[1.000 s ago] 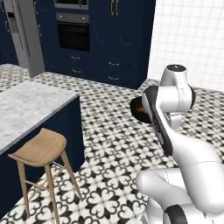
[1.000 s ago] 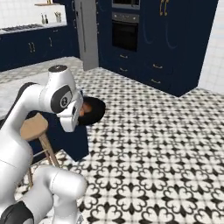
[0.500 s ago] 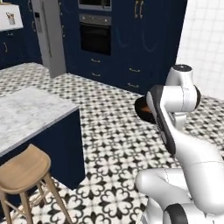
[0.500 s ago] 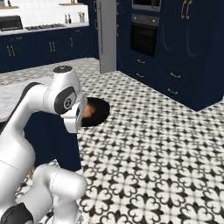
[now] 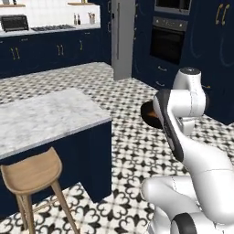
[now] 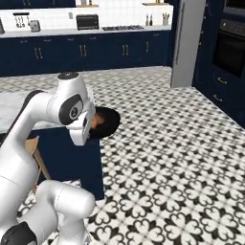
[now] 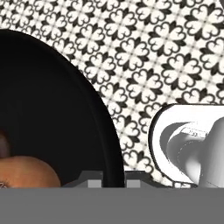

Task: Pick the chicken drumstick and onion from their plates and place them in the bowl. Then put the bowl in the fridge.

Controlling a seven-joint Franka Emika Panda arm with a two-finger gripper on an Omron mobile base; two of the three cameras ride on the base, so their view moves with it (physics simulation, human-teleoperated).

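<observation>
Pinching the bowl (image 7: 52, 113) rim, the gripper (image 7: 107, 179) carries it; onion (image 7: 26, 173) inside.

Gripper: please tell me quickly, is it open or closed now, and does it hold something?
Gripper: closed on the rim of the black bowl, carrying it above the floor; the onion lies inside.
</observation>
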